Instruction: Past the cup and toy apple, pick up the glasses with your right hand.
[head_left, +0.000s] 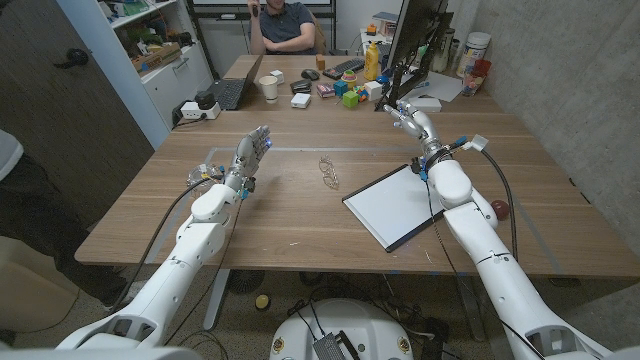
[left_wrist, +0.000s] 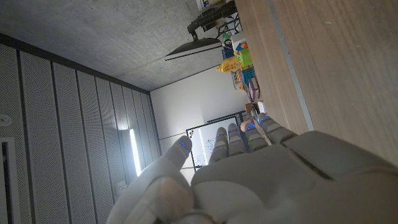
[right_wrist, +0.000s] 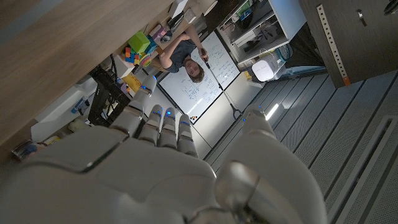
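The thin-framed glasses (head_left: 328, 172) lie on the wooden table (head_left: 290, 215) near its middle. My right hand (head_left: 408, 118) is raised past them toward the back right, fingers apart and holding nothing; its back also shows in the right wrist view (right_wrist: 155, 168). My left hand (head_left: 252, 150) stands to the left of the glasses, fingers forward and close together, empty, and appears again in the left wrist view (left_wrist: 249, 180). A white cup (head_left: 269, 88) stands at the far end of the table. A small red round thing (head_left: 498, 208), possibly the toy apple, sits on the right part of the table beside my right arm.
A white board with a dark rim (head_left: 400, 205) lies to the right of the glasses, under my right forearm. At the back are a laptop (head_left: 230, 92), a monitor (head_left: 415, 40), coloured blocks (head_left: 350, 98), a yellow bottle (head_left: 372, 62) and a seated person (head_left: 290, 25).
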